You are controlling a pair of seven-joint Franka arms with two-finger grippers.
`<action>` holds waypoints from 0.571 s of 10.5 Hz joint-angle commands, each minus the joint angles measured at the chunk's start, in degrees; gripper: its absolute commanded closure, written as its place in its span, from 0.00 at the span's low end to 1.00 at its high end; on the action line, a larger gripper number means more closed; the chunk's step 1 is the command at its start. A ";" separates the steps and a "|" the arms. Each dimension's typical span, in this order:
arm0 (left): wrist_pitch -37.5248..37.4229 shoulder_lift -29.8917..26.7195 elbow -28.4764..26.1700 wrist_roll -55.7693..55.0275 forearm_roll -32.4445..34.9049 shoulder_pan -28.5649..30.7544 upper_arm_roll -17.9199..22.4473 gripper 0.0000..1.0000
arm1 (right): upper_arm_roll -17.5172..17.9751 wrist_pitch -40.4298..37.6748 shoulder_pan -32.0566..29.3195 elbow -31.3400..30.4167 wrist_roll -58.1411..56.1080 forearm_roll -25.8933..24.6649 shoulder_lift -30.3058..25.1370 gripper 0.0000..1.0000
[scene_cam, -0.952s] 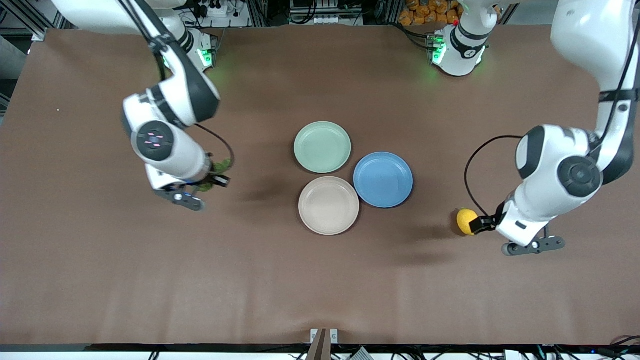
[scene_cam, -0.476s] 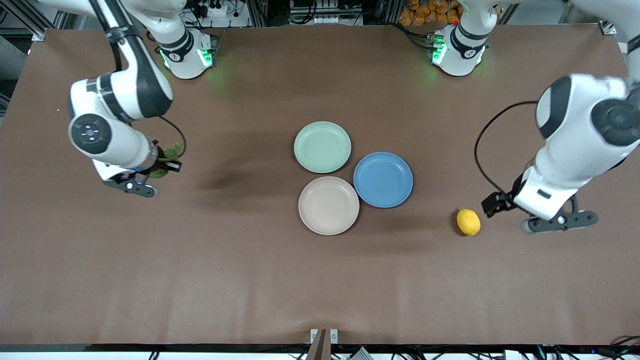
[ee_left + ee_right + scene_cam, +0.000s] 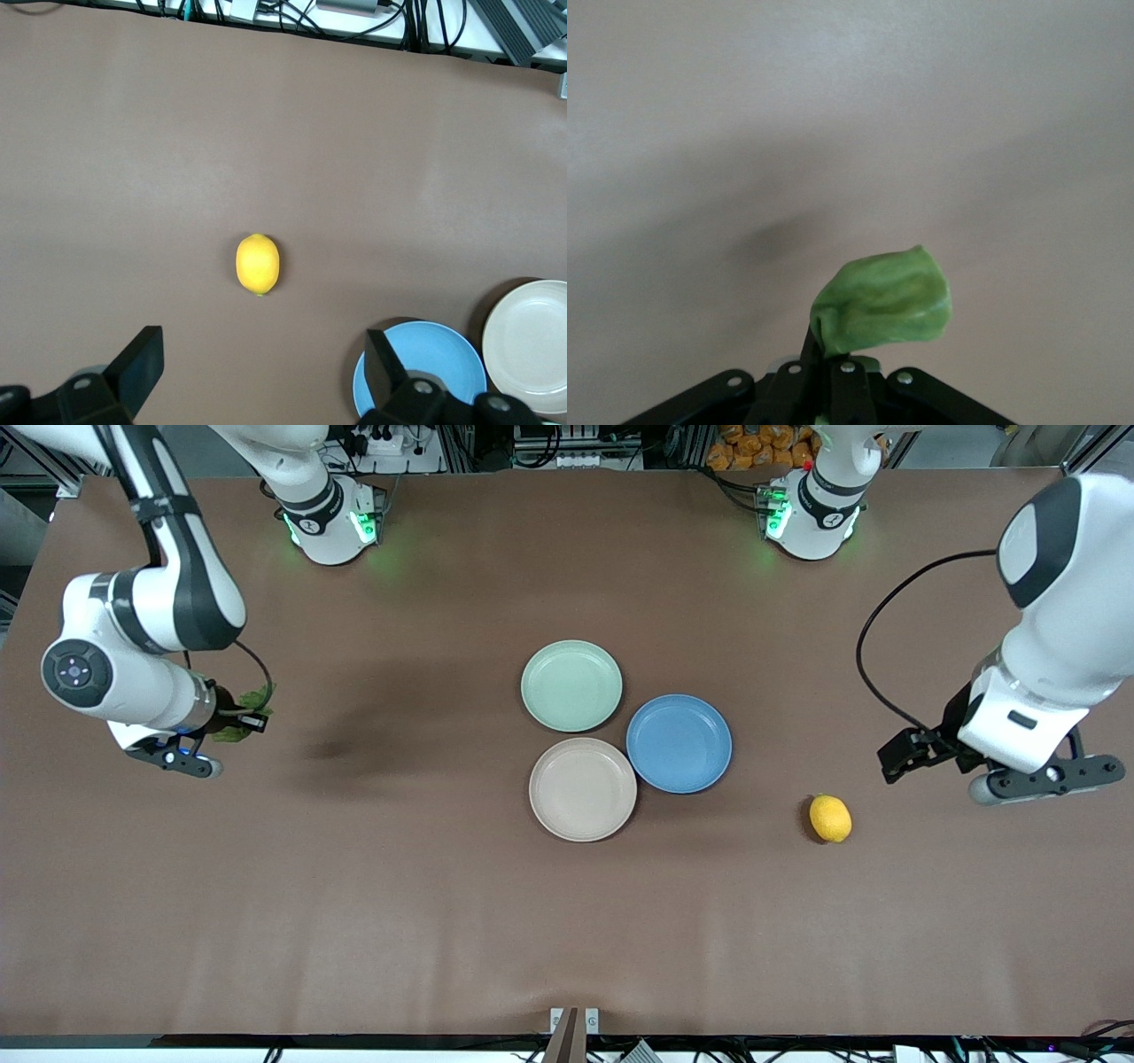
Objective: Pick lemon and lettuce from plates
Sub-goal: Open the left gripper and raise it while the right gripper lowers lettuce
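Yellow and smooth, the oval lemon [image 3: 830, 818] lay on the brown table [image 3: 354, 921] toward the left arm's end, apart from the left gripper [image 3: 899, 755], whose fingers stood wide and empty above it. The right gripper [image 3: 252, 722], closed, pinched the ruffled green lettuce [image 3: 884, 302] in the air, seemingly clear of the cloth. Mint plate [image 3: 571, 685] and beige plate [image 3: 582, 788] sat bare, the beige one touching a blue plate [image 3: 679, 743]

lemon [image 3: 830, 818] on table [image 3: 443, 921], near plates [image 3: 582, 789]
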 commanded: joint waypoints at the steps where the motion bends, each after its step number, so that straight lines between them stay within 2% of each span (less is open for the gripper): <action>1: -4.71 -4.04 -0.40 0.17 -1.38 0.38 -0.25 0.00 | 0.75 2.67 -2.41 -0.43 -1.07 0.52 3.23 1.00; 6: -9.38 -9.57 -0.84 1.57 -2.95 0.38 0.28 0.00 | 0.66 8.02 -5.92 0.01 -1.25 -4.66 10.08 1.00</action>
